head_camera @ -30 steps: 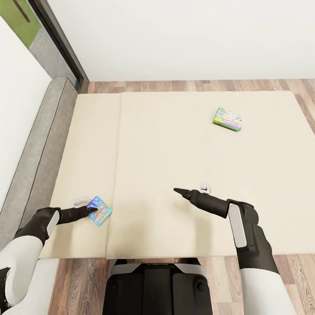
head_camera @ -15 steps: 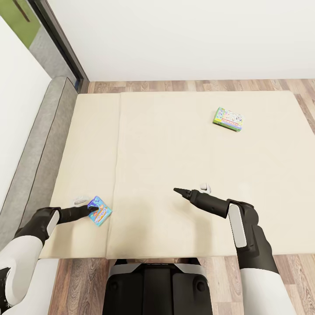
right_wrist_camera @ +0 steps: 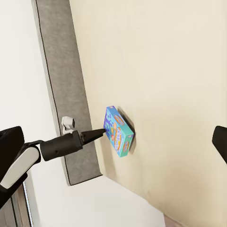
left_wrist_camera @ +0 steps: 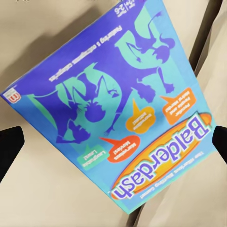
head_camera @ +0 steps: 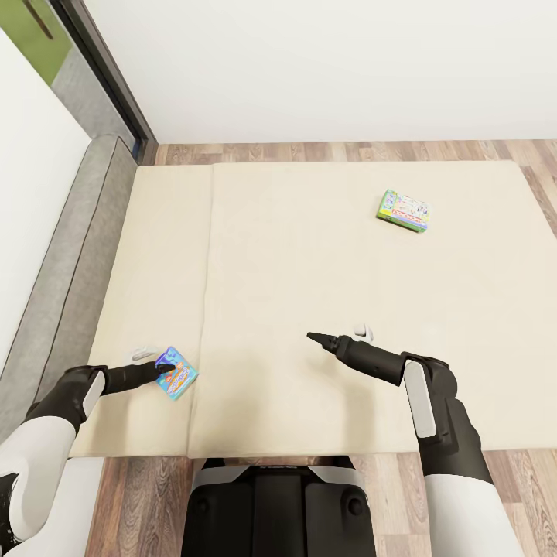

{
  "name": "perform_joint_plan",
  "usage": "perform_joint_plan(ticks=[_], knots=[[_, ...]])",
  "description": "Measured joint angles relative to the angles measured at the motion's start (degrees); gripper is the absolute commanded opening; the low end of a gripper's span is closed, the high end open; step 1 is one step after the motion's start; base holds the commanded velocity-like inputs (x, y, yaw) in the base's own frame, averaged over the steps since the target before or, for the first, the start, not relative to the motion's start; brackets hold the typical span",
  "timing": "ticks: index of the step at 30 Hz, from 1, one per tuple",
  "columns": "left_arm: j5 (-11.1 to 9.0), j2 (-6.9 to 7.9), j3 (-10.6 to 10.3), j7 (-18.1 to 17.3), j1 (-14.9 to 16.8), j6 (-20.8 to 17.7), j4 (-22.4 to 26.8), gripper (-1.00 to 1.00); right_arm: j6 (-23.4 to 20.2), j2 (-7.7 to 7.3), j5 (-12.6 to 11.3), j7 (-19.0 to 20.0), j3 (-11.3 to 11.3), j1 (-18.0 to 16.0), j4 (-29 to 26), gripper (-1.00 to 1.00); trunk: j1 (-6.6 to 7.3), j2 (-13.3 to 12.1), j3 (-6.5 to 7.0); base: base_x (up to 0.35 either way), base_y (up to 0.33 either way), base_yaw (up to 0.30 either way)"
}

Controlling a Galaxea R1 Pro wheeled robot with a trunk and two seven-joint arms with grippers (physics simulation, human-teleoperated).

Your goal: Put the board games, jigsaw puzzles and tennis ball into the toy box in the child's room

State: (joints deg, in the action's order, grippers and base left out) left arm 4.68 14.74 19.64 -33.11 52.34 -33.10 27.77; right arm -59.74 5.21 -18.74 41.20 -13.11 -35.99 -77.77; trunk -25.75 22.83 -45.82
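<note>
2 board games lie on the bed [head_camera: 309,255], well apart from each other. The blue board game [head_camera: 176,373], lettered "Balderdash" in the left wrist view [left_wrist_camera: 118,109], rests flat near the mattress's front corner on the headboard side, just beside the seam that runs across the beige surface. The left gripper [head_camera: 161,371] sits right at that box's near edge; in the left wrist view its dark fingertips [left_wrist_camera: 10,149] stand spread wide, one at either side of the lid, clear of it. The right wrist view shows the same gripper [right_wrist_camera: 100,134] from the side, its tip at the box's [right_wrist_camera: 119,131] top face, though whether it touches is unclear. The left arm reaches forward low over the mattress, forearm nearly level, a small white part on the wrist.

The pale green-edged board game [head_camera: 403,210] lies far across the bed, toward the wall and well ahead of the right gripper [head_camera: 312,336]. That gripper hovers over bare mattress, pointing toward the headboard [head_camera: 73,271] side; its fingertips [right_wrist_camera: 220,142] stand wide apart. The right arm is bent at the elbow.
</note>
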Motion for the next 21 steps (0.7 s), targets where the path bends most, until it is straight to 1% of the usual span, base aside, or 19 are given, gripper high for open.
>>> perform_joint_plan(ticks=[10, 21], knots=[[0.01, -0.01, -0.02, -0.02, 0.00, 0.07, 0.09, 1.00, 0.00, 0.00, -0.02, 0.00, -0.08, 0.00, 0.00, 1.00, 0.00, 0.00, -0.15, 0.000, 0.000, 0.000], [0.00, -0.01, -0.04, 0.02, 0.00, 0.14, 0.32, 1.00, 0.00, 0.00, -0.07, 0.00, -0.08, 0.00, 0.00, 1.00, 0.00, 0.00, -0.84, 0.000, 0.000, 0.000]])
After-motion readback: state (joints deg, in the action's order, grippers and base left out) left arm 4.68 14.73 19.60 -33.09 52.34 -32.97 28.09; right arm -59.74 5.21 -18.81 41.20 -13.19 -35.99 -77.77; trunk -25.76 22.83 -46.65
